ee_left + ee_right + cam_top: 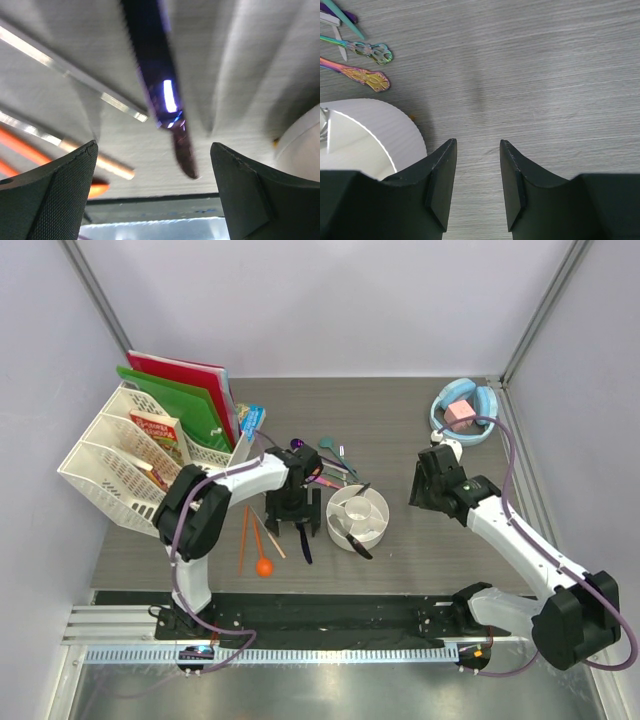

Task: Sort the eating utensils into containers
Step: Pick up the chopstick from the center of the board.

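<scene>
1. Grey wood-grain table (400, 430), pale plain walls (330, 300) on three sides, arm bases at the near edge.
2. Mid-table sits the white cup (380, 502) with inner dividers, between the two grippers. Two dark-handled pieces lie in it, one poking over the near rim and one over the far rim.
3. Just left of the cup, the dark blue knife (304, 545) lies flat on the table. Directly over it is the left gripper (294, 530), spread wide. Its fingers (55, 195) straddle the blade with a gap on each side, gripping nothing.
4. Further left, flat on the table: one orange stick (243, 540), orange spoon (263, 562), a gold piece (107, 165), a silver piece (75, 75).
5. Behind the cup is a loose cluster: purple piece (297, 444), teal piece (327, 443), two iridescent handles (367, 49). The left arm partly hides it in the top view.
6. Right of the cup, the right gripper (477, 145) is over bare table, fingers partly open, nothing between them.
7. Far left: white lattice rack (120, 465) holding books, with red and green folders (190, 390) behind it. Far right corner: light blue headset (438, 410) with a pink cube (460, 415).
</scene>
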